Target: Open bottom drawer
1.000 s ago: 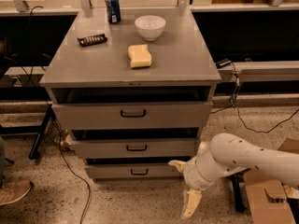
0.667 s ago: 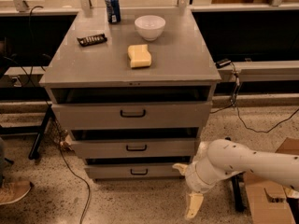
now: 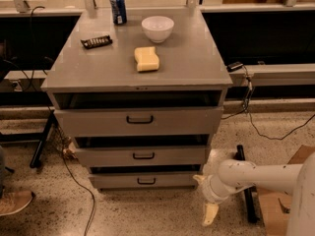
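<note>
I see the bottom drawer (image 3: 118,182) lowest in the grey cabinet (image 3: 189,68), at six o'clock under the two larger fronts, with its black loop handle (image 3: 146,181) centred. My gripper (image 3: 204,196) hangs at the drawer's four o'clock, near the floor, its fingers spread and holding nothing. At twelve o'clock, on the cabinet top, are a white bowl (image 3: 157,28), a yellow sponge (image 3: 147,59) and a blue can (image 3: 117,8).

Gripper (image 3: 204,196) sits right of bottom drawer (image 3: 113,181); floor (image 3: 147,211) before its handle (image 3: 146,181) lies free, 1 cable (image 3: 87,200) at left.
</note>
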Tool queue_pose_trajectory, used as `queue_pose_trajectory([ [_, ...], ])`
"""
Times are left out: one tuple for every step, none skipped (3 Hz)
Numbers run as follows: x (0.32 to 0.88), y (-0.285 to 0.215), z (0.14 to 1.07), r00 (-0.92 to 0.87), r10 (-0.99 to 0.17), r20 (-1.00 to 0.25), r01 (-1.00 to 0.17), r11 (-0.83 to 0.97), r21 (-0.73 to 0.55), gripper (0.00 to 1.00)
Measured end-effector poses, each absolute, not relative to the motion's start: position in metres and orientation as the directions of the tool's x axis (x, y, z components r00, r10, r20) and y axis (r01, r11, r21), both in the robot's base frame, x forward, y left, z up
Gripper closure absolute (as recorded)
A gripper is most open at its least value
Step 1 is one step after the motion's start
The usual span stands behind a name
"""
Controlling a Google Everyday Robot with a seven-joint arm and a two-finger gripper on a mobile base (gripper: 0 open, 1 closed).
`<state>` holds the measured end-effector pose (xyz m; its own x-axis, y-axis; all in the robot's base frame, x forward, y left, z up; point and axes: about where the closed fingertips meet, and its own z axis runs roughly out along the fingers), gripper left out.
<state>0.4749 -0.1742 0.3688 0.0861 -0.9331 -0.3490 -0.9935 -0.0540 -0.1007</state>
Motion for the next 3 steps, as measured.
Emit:
queue_pose_trajectory([
  [0.475, -0.174, 0.369, 0.086, -0.933, -0.349, -0.993, -0.054, -0.101, 0.0],
  [0.493, -0.167, 0.315, 0.132, -0.937, -0.322, -0.99, -0.106, -0.096, 0.0],
  [0.513, -0.163, 0.274, 0.173, -0.932, -0.318, -0.983, -0.142, -0.118, 0.0],
])
